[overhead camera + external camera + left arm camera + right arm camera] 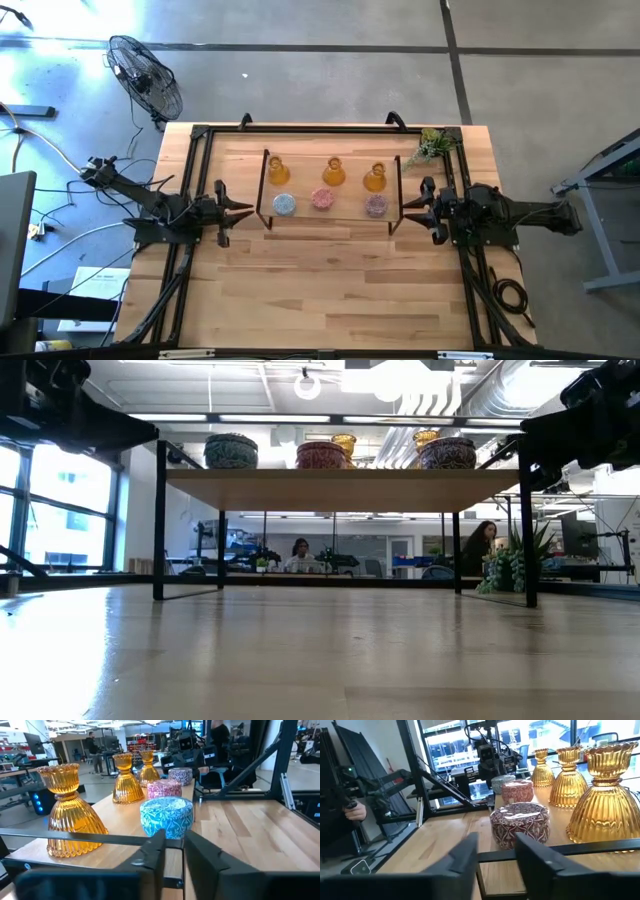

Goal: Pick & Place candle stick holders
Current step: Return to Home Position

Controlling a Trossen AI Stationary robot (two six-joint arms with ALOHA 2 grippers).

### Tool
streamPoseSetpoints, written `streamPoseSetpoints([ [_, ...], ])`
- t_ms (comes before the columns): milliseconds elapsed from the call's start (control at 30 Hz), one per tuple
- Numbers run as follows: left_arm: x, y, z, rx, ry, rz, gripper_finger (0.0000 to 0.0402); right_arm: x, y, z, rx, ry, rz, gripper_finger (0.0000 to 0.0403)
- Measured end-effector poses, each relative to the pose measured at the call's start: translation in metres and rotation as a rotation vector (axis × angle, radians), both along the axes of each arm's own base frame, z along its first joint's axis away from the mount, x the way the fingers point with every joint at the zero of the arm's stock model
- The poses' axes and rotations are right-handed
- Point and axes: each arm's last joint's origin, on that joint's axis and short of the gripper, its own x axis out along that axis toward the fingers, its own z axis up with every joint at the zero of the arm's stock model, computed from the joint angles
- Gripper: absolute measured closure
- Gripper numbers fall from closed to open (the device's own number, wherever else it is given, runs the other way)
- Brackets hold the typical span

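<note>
A small raised shelf (330,220) with black legs stands at the table's far middle. On its top stand three amber glass candle stick holders (333,171) in the far row. Three squat round ones stand in the near row: blue (285,205), pink (322,198) and purple (376,205). My left gripper (245,208) points level at the shelf's left end, just short of its end rail (100,839), its fingers a narrow gap apart. My right gripper (408,207) points level at the right end, open, short of the rail (580,847). The blue holder (166,816) is nearest the left gripper, the purple one (520,824) nearest the right.
A green plant sprig (432,146) lies at the table's far right corner. Black frame rails (190,170) run along the table's left, right and far sides. Bare wood (330,290) stretches from the shelf to the near edge. People (300,552) sit in the room beyond.
</note>
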Motion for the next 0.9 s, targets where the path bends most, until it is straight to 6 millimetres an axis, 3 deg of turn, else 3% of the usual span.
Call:
streamPoseSetpoints([
  [133, 0.0000, 0.0000, -0.0007, 0.004, 0.008, -0.001, 0.0388, 0.0000, 0.0003, 0.0002, -0.004, -0.002, 0.009, 0.0358],
  [200, 0.0000, 0.0000, -0.0005, 0.004, 0.008, -0.001, 0.0396, -0.0001, 0.0006, 0.0006, -0.010, -0.007, 0.019, 0.0391],
  [667, -0.0001, 0.0008, -0.0002, 0.002, 0.007, 0.027, 0.0398, -0.0001, 0.0003, 0.0014, -0.007, -0.015, 0.010, 0.0396],
  [900, -0.0001, 0.0009, -0.0008, 0.005, 0.014, 0.032, 0.0397, 0.0000, -0.0003, -0.0005, -0.099, 0.000, -0.014, 0.0395],
])
